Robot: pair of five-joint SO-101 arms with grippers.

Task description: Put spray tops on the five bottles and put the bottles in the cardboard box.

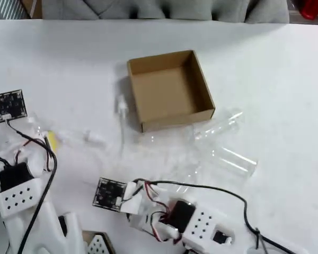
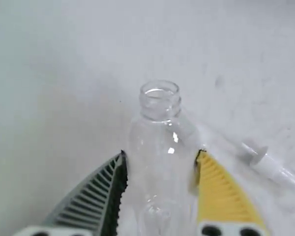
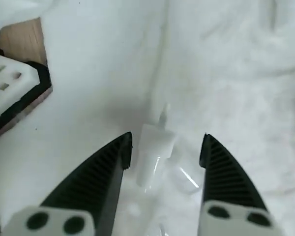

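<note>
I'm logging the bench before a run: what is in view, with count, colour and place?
cardboard box: one, brown, open, mid-table.
loose bottles: at least two, clear, lying by the box's front right corner; exact count unclear.
gripped bottle: one, clear, uncapped, in the left gripper.
spray tops: at least three, white; one left of the box, one nearer the left arm, one at the right gripper.
table: one, white.
red object: one, beyond the table's far edge.
left gripper: one grey finger, one yellow, shut on the gripped bottle.
right gripper: black fingers, open around a spray top.
</note>
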